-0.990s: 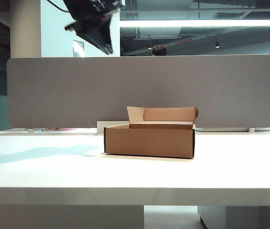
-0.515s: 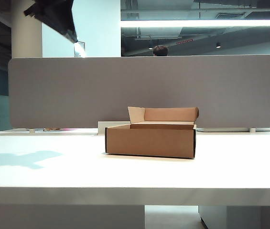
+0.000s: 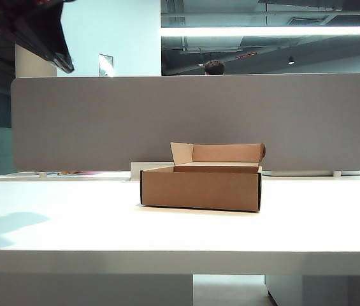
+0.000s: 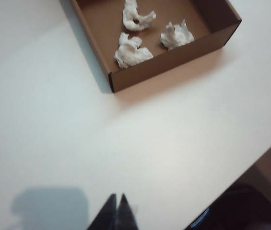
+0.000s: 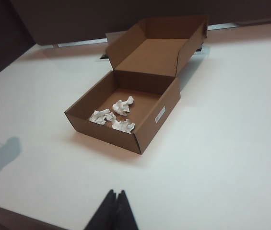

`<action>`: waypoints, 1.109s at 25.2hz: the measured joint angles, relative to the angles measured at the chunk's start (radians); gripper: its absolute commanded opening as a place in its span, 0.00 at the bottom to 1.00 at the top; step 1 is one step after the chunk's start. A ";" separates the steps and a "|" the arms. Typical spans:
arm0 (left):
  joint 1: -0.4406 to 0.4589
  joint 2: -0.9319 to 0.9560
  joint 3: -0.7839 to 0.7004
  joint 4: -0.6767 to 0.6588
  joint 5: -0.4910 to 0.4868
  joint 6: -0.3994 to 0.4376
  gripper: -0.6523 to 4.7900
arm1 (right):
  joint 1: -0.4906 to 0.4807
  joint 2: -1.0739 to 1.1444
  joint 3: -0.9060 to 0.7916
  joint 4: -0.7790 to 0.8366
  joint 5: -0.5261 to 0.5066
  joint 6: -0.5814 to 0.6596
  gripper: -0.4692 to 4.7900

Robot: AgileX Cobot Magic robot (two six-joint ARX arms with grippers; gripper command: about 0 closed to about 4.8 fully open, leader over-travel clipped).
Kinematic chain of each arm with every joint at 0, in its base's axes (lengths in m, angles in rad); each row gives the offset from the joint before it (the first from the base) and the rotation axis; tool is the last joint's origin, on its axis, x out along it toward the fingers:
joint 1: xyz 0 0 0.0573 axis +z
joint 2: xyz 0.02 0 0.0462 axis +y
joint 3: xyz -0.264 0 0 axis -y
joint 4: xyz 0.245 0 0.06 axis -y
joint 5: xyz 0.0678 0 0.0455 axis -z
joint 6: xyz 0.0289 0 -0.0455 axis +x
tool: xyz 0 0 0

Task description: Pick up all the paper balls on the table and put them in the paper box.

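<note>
The robot's body is black throughout. The left gripper point(image 4: 116, 208) ends in two slim, dark, pointed fingers point(image 4: 109, 213) pressed tip to tip, and the right gripper point(image 5: 115, 203) looks alike. Outside, the left arm point(image 3: 36, 29) is a bulky black angular housing.

A wide grey fabric-covered divider panel with rounded corners point(image 3: 189, 121) is seen standing upright across the far side of the scene, and a low white rectangular block point(image 3: 148, 169) is set just in front of its base. Above the panel's top edge the dark-haired top of a person's head point(image 3: 214, 67) is visible — beneath a long bright ceiling light strip point(image 3: 269, 30) — while a small framed picture point(image 3: 105, 64) is mounted on the pale wall behind.
</note>
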 measured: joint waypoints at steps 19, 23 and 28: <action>0.000 -0.497 -0.458 0.235 -0.037 -0.091 0.11 | 0.001 -0.291 -0.160 -0.065 0.041 0.186 0.08; 0.000 -0.510 -0.475 0.242 -0.048 -0.090 0.11 | 0.001 -0.288 -0.202 0.039 0.066 0.235 0.08; 0.000 -0.510 -0.476 0.243 -0.048 -0.090 0.11 | 0.001 -0.288 -0.341 0.166 0.141 0.246 0.08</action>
